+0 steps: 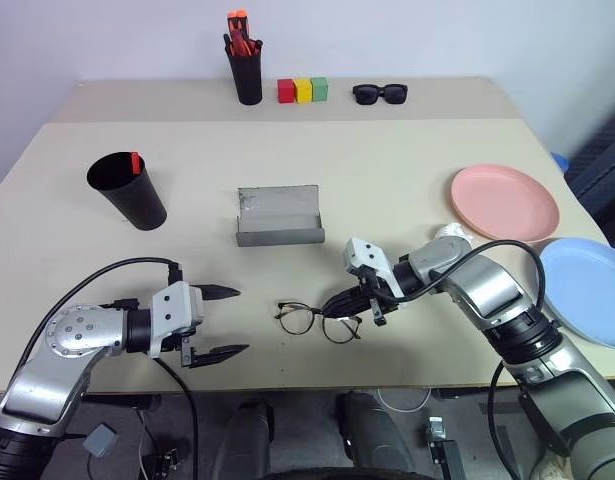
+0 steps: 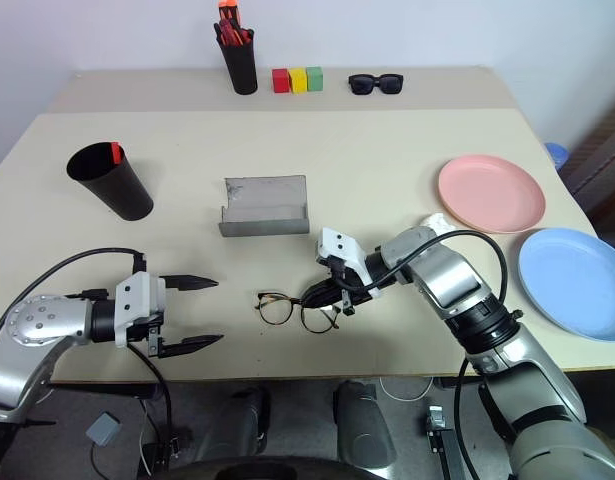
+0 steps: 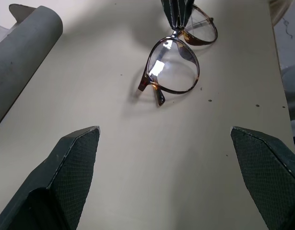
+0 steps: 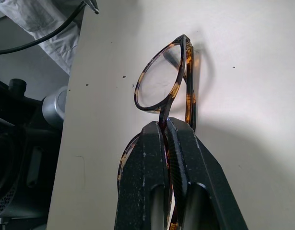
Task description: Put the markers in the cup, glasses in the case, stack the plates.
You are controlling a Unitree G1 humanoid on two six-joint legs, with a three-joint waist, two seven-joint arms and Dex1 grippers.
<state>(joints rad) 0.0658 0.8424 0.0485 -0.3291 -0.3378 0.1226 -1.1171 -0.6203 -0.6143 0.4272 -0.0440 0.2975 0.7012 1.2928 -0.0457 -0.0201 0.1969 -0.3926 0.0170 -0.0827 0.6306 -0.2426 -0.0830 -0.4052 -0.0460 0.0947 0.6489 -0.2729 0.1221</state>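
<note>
2 thin lenses make those glasses (image 1: 319,321) light and fragile near the table's (image 1: 407,150) front edge, so your right gripper (image 1: 339,304), pinched shut on the bridge, looks well placed, left gripper (image 1: 215,322) gaping empty.

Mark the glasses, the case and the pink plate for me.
glasses (image 1: 297,318), left eye view, on the left lens.
case (image 1: 278,208), left eye view, on the open lid's inside.
pink plate (image 1: 504,201), left eye view, on its bare middle.
</note>
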